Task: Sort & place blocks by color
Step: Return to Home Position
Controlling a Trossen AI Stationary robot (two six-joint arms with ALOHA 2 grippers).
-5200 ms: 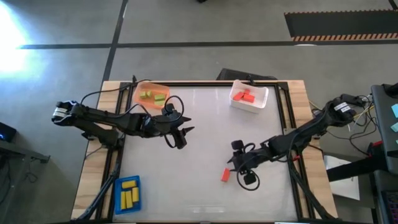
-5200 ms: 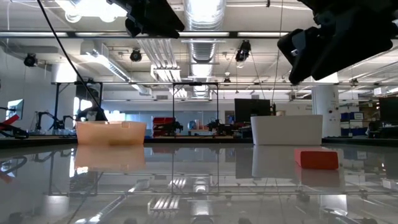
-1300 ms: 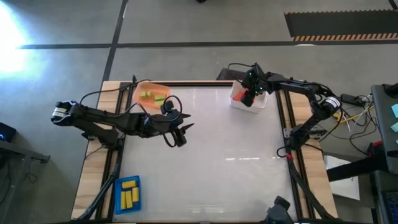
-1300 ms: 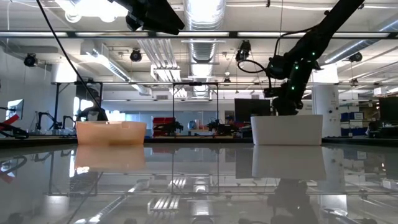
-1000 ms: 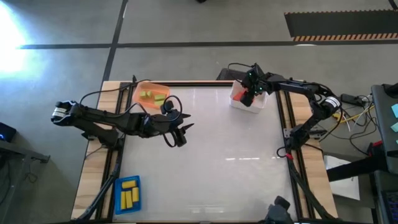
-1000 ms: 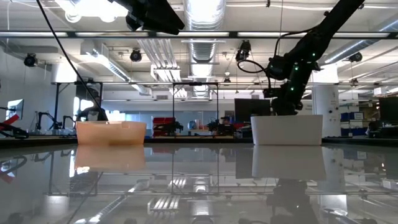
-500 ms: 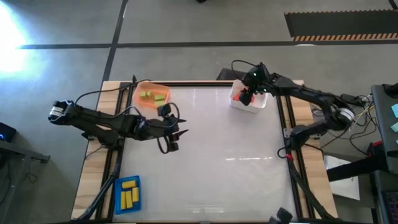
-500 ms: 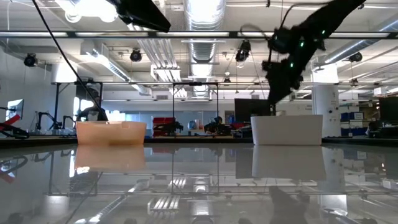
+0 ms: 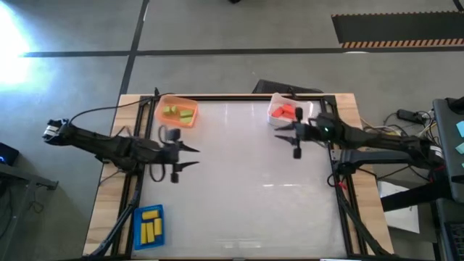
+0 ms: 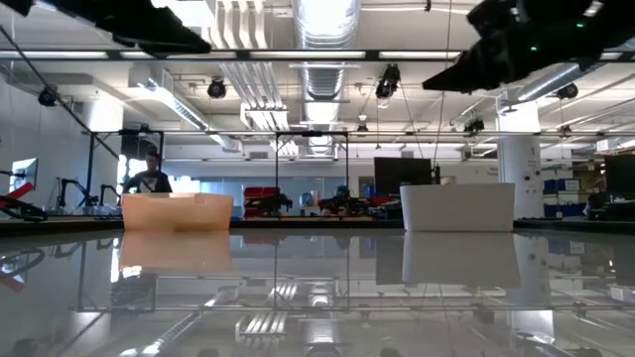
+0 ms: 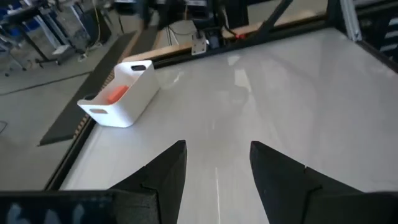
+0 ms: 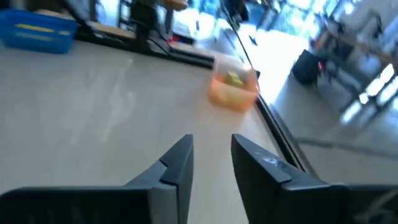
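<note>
High view, table (image 9: 246, 170): white top in a wooden frame. No loose block shows on its bare surface.
Left arm (image 9: 109, 143): is held high over the table's left side, reaching toward the middle.
Right arm (image 9: 377, 141): reaches in from the right edge, toward the side the low view sees as far.
Blue tray (image 9: 138, 225): left corner on the low camera's side. It holds the yellow blocks (image 9: 151, 228), laid side by side.
Orange tray (image 9: 165, 101): far left corner. It holds the green blocks (image 9: 177, 112).
White tray (image 9: 308, 109): far edge, right of centre. It holds the red blocks (image 9: 285, 112).
Left gripper (image 9: 197, 156): fingers partly open with nothing between them. It hangs near the orange tray, clear of its rim.
Right gripper (image 9: 278, 132): fingers apart by a narrower gap, nothing held. It hangs just beside the white tray, on its near side.
Task status: judged complete, since every visible block lies in a tray with its own colour. Only parking the arms remains.
Hazard, white tray: the right gripper is close to the tray wall. A sideways swing before lifting could knock the tray and spill the red blocks.
Hazard, orange tray: a left elbow folding back low could catch the rim.
Hazard, cables: loose loops on both arms could snag a tray rim.
</note>
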